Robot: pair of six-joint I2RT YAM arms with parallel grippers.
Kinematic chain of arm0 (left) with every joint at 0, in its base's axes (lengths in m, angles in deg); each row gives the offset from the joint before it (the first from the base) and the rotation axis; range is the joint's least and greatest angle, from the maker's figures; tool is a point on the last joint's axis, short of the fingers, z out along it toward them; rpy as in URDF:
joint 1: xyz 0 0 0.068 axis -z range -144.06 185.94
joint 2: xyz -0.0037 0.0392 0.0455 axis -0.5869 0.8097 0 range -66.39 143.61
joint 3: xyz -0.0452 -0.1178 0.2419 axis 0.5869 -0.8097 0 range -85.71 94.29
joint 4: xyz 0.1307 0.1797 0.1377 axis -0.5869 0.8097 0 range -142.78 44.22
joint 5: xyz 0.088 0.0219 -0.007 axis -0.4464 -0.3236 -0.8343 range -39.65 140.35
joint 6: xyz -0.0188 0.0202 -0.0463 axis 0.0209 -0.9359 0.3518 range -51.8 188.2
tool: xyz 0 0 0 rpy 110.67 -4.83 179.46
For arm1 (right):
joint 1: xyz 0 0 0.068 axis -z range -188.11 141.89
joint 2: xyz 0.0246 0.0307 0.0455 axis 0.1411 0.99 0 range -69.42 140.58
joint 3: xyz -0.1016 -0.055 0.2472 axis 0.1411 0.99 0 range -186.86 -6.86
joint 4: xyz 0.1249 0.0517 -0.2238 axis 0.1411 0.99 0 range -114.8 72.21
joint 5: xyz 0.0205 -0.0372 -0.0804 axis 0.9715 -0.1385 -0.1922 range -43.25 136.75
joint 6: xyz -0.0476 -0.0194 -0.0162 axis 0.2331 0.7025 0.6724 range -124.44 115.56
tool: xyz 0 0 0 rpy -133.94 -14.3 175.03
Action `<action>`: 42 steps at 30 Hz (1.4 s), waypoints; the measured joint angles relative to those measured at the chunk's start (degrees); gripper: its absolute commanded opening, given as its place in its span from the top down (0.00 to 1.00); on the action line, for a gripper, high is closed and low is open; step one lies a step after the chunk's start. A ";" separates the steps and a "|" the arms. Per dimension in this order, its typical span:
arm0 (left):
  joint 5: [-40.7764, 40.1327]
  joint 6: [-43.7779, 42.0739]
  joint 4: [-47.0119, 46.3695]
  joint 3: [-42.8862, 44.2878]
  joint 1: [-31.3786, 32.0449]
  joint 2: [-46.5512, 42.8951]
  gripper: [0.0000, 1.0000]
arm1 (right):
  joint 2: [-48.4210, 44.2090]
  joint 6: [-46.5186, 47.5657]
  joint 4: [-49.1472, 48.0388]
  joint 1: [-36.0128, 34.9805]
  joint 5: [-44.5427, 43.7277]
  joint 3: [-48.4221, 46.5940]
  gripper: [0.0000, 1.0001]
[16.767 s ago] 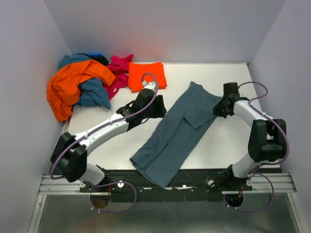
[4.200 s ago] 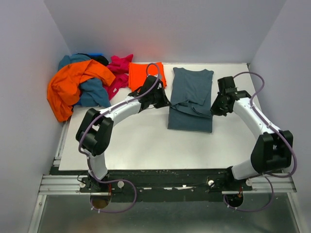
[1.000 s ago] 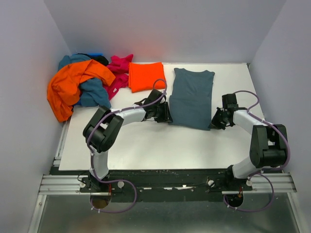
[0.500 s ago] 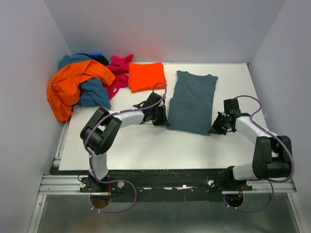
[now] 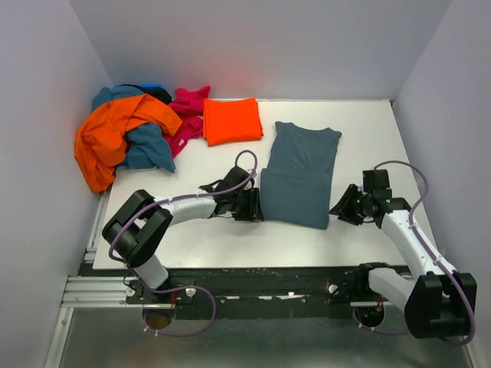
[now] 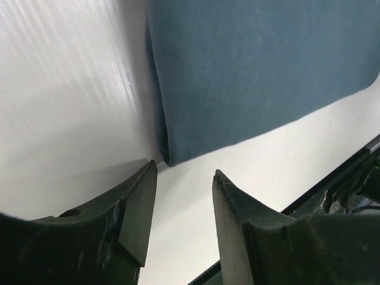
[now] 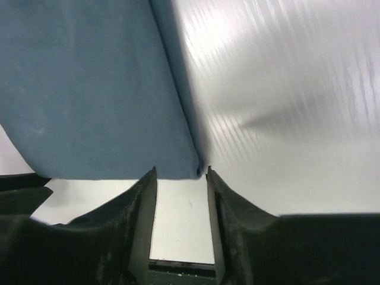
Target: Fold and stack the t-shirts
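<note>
1. The slate blue-grey t-shirt (image 5: 299, 176) was seen laid flat on the white table (image 5: 192, 241). It was folded into a long panel, with its neck end towards the far edge and its hem folded back up over the shirt.
2. The left gripper (image 5: 252, 205) was found low over the table, just beside the near left corner of that shirt. Its jaws were spread and nothing was held between them.
3. In the left wrist view, the two dark fingers (image 6: 133, 205) were seen apart. The folded corner of the cloth lay just beyond their tips and was not pinched.
4. The right gripper (image 5: 343, 208) was found just beside the near right corner of the same shirt. Its jaws were likewise spread and nothing was gripped.
5. In the right wrist view, the shirt's corner was seen at the mouth of the gap between the fingertips (image 7: 142, 196). Whether the cloth touched them could not be told.
6. A bright orange-red t-shirt (image 5: 230, 121) was seen folded into a neat rectangle near the far edge, left of the blue-grey one and apart from it.
7. A loose heap was seen in the far left corner. An orange t-shirt (image 5: 115, 134) was draped on top, a teal t-shirt (image 5: 149, 146) lay under it, a magenta pink t-shirt (image 5: 186, 111) lay to the right, and a blue t-shirt (image 5: 151, 86) was glimpsed at the back.
</note>
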 measured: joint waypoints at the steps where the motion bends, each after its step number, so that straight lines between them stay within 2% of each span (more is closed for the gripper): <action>1: -0.20 -0.13 0.22 0.13 -0.07 -0.35 0.47 | 0.70 0.33 -0.02 -0.04 -0.17 -1.18 0.59; 6: -1.33 -2.16 3.15 6.03 -3.72 -0.50 0.47 | 10.32 3.41 -3.15 -0.11 -0.55 -9.66 0.58; 10: -2.58 -4.22 2.71 13.51 -7.02 -0.04 0.47 | 15.10 4.76 -7.89 -0.11 -1.68 -11.91 0.58; 16: -3.10 -5.57 0.09 22.12 -9.14 6.54 0.47 | 24.85 5.31 -12.00 -0.13 -2.78 -16.87 0.61; 23: -3.08 -5.90 -0.28 25.77 -10.29 14.27 0.47 | 33.27 5.90 -13.86 -0.11 -2.99 -22.62 0.63; 36: -2.71 -6.86 -1.18 28.63 -10.82 20.39 0.48 | 41.24 6.01 -14.82 -0.11 -3.37 -26.49 0.71; 39: -1.53 -6.80 -1.70 30.05 -10.82 22.80 0.52 | 41.64 5.99 -14.88 -0.13 -3.34 -26.51 0.78; 40: -1.25 -6.78 -1.88 30.08 -10.82 23.17 0.58 | 41.64 6.03 -14.88 -0.11 -3.34 -26.51 0.79; 42: -0.61 -6.54 -2.03 30.08 -10.82 23.52 0.62 | 41.62 6.08 -14.91 -0.11 -3.34 -26.56 0.79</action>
